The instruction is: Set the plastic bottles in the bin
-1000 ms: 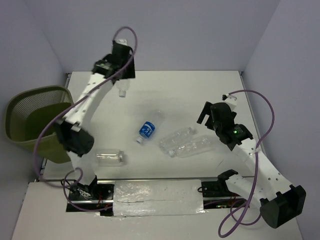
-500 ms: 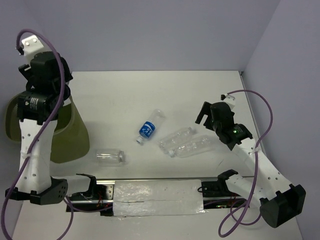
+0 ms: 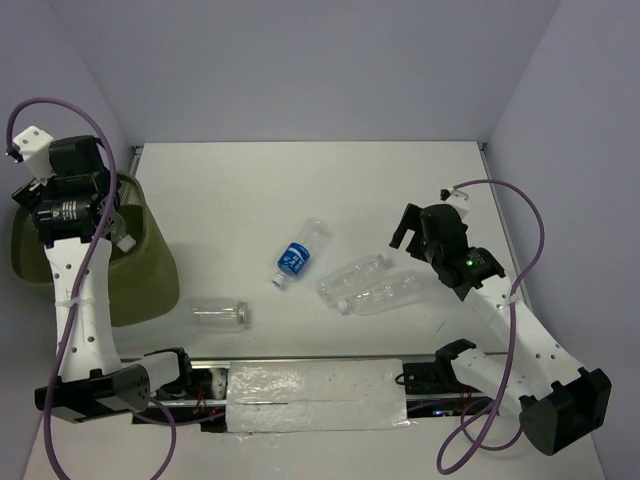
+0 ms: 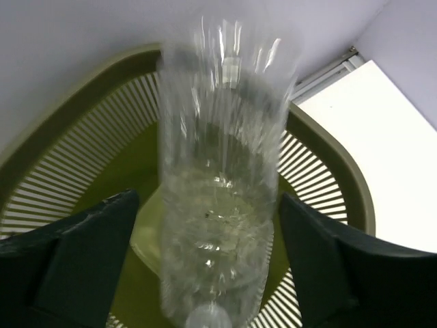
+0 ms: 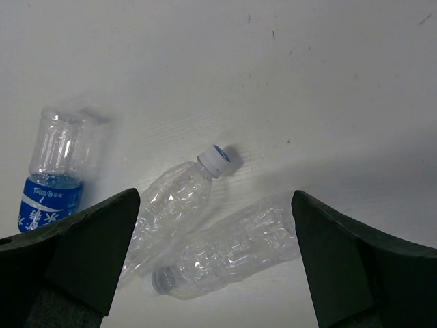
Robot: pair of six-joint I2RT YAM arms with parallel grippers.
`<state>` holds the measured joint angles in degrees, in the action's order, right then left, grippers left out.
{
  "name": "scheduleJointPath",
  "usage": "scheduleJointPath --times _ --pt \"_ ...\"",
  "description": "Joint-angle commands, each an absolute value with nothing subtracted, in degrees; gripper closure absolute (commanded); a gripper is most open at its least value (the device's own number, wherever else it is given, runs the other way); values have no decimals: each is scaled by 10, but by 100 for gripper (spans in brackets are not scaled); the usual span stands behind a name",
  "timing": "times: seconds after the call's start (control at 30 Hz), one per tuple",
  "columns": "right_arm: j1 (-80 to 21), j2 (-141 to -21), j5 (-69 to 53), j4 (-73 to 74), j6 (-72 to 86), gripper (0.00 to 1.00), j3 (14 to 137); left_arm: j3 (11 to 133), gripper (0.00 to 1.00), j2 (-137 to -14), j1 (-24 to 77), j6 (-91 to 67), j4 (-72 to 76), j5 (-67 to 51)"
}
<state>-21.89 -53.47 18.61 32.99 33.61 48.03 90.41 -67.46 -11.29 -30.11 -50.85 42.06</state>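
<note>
Jaws of the left gripper point(image 4: 207, 201) stand apart on either side of a clear plastic bottle point(image 4: 218, 157), poised over the open mouth of the olive lattice bin point(image 4: 343, 171). That bottle is smeared with blur, so it looks let go, though a brush against one finger cannot be ruled out. Jaws of the right gripper point(image 5: 213, 198) gape wide and hold nothing. It hovers above a white-capped ribbed bottle point(image 5: 181, 201) and a second ribbed bottle point(image 5: 235, 249), which lie close against each other on the white table point(image 5: 307, 82). A blue-label bottle point(image 5: 53, 174) lies just beside them, and the short jar-like bottle point(image 3: 218, 313) rests well apart, nearer the left arm's base. All appear empty, so they are likely light, thin-walled, easily dented, smooth and ready to roll. The best hold is probably across the ribbed mid-body, square to the long axis, with a gentle squeeze.
</note>
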Motion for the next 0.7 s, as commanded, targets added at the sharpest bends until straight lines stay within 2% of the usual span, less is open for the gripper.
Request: scheduleJointPath --times 0.0,0.17,0.27,0.47,0.67 --pt "-221 -535 187 319 333 0 491 883 1 -653 -117 -306 -469 399" --pt "-221 -541 176 311 335 0 486 889 1 -621 -106 -272 -448 333" --pt "-221 -548 165 304 339 0 484 945 1 -631 -62 -255 -474 325" --pt "-222 -554 152 294 355 0 477 1019 1 -663 162 -230 -570 337" --pt "-222 -551 154 303 361 0 475 914 1 -681 426 -358 -641 379"
